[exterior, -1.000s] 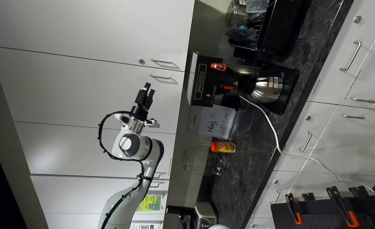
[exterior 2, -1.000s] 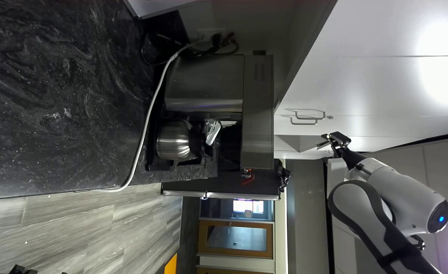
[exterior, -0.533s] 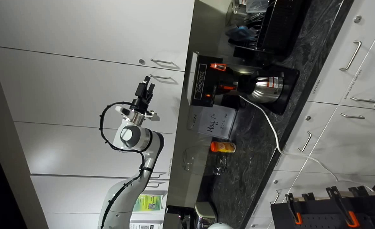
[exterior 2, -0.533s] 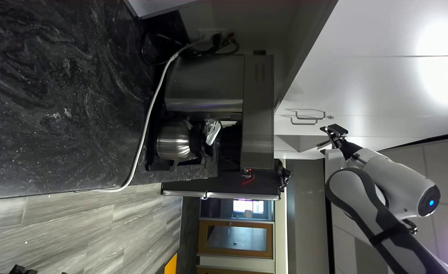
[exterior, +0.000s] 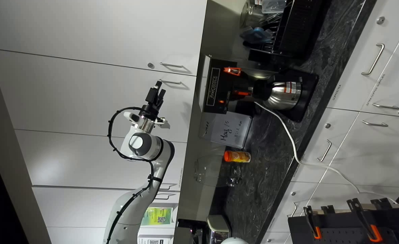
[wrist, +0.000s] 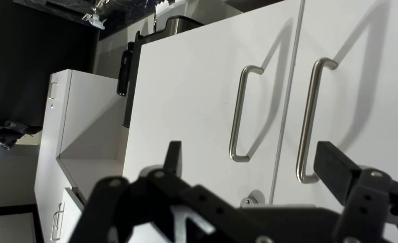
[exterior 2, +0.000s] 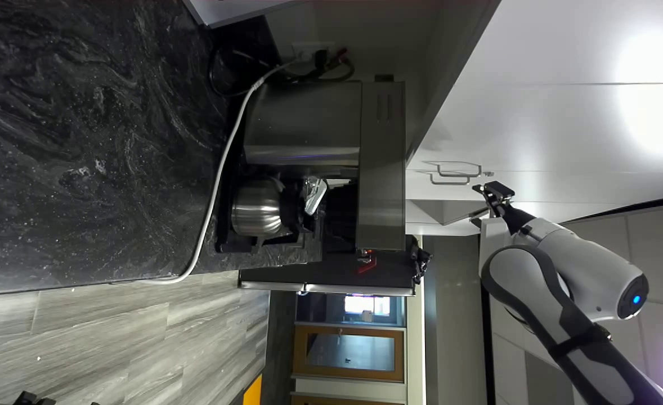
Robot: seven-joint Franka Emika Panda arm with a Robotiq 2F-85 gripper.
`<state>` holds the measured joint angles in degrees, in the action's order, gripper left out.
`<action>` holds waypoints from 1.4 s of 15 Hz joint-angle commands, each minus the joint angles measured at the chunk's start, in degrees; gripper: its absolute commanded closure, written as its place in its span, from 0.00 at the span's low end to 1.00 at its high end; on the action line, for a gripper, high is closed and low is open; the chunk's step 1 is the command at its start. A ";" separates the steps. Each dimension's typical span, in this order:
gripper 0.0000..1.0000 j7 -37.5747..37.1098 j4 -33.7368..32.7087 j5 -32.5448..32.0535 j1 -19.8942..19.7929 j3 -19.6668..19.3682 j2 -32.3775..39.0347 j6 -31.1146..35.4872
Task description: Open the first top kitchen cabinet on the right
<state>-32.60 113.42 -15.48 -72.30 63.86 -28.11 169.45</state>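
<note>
The job is not done yet. Two doors sit side by side, both closed, above the boxy black and silver coffee maker point(exterior: 216, 86): a flat white door point(wrist: 185, 101) with a round silver lock point(wrist: 248, 201), and a plain white door point(wrist: 393, 135). I think the task means the one with the lock, as it looks like the end of its row, but I am not sure.

The black two-fingered gripper point(wrist: 249, 148) has its fingers spread wide and holds nothing. In both exterior views it is near the handles, so the reaching part looks almost done. In the wrist view, one finger point(wrist: 336, 165) is right by the low end of the thick silver handle point(wrist: 309, 118) on the plain door; I can't tell if they touch. Nothing holds the thin silver handle point(wrist: 239, 111) on the lock door.

Grabbing, pulling and swinging the door out are left, I think.
</note>
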 commanded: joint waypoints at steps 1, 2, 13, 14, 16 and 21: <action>0.00 4.11 -2.54 1.79 -2.29 2.81 4.31 1.02; 0.00 4.48 -2.93 2.07 -3.12 3.30 4.57 0.92; 0.00 5.22 -9.17 3.66 -15.84 12.73 6.77 0.48; 0.00 5.46 -9.71 4.25 -17.24 14.12 7.06 0.33; 0.00 6.47 -10.66 5.94 -20.27 16.89 7.01 0.06; 0.00 10.09 -12.94 10.76 -27.31 23.42 6.41 -0.07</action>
<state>-25.99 102.99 -7.47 -95.31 83.08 -22.42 169.45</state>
